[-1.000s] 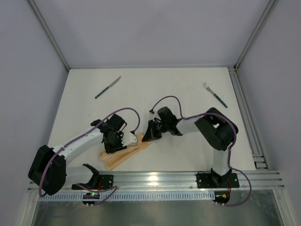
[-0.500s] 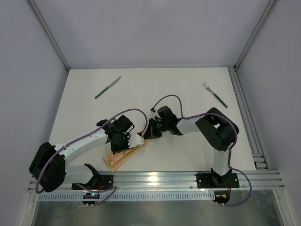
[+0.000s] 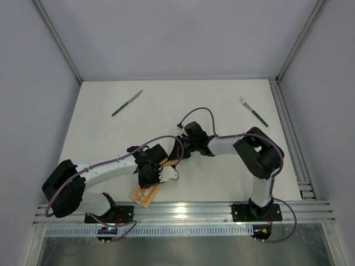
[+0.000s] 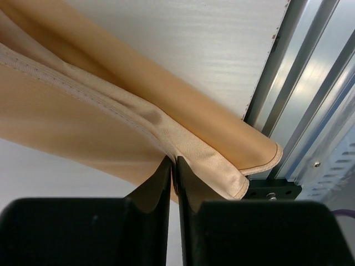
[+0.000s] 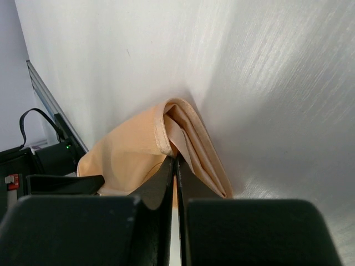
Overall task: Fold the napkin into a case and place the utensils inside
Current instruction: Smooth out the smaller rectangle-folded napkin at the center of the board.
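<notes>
The peach-orange napkin [image 3: 145, 194] lies as a narrow folded strip near the table's front edge, running up-right under both grippers. My left gripper [image 3: 164, 173] is shut on the napkin's hemmed edge [image 4: 199, 152], close to the front rail. My right gripper [image 3: 177, 157] is shut on the strip's far end, where the napkin's [image 5: 133, 149] folded layers bunch at its fingertips. The knife [image 3: 127, 103] lies at the back left and the fork [image 3: 254, 112] at the back right, both with green handles and apart from the cloth.
An aluminium rail [image 3: 222, 210] runs along the near edge, right beside the napkin's corner in the left wrist view, where the rail [image 4: 302, 111] shows close up. Another rail [image 3: 291, 138] lines the table's right side. Grey walls enclose the back and sides.
My left gripper has shut on the napkin and moved right and toward the front rail. The cloth has narrowed and swung more upright. The right gripper kept its hold, shifting slightly back.
</notes>
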You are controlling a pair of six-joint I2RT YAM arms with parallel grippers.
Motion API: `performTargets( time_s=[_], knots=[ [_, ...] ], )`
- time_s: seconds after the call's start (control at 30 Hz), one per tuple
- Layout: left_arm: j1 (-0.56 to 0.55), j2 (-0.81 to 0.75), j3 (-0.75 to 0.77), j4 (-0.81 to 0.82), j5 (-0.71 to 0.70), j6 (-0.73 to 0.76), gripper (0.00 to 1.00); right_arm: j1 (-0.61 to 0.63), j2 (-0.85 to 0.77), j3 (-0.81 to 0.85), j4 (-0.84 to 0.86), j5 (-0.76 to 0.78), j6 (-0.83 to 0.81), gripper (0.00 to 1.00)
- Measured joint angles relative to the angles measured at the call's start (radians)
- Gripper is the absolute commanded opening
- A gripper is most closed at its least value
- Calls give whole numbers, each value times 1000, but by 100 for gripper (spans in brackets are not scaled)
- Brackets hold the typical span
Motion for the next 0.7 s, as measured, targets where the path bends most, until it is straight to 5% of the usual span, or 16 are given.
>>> performTargets(
  time_s=[0.17, 0.3, 0.7],
  knots=[
    [-56, 0, -10, 30, -1, -25, 13, 0, -14, 19, -45, 16, -33, 27],
    [-63, 13, -11, 42, -3, -39, 15, 0, -22, 47, -94, 18, -77, 36],
    [-76, 50, 2, 69, 0, -66, 16, 2, -97, 95, -241, 35, -213, 40]
  ],
)
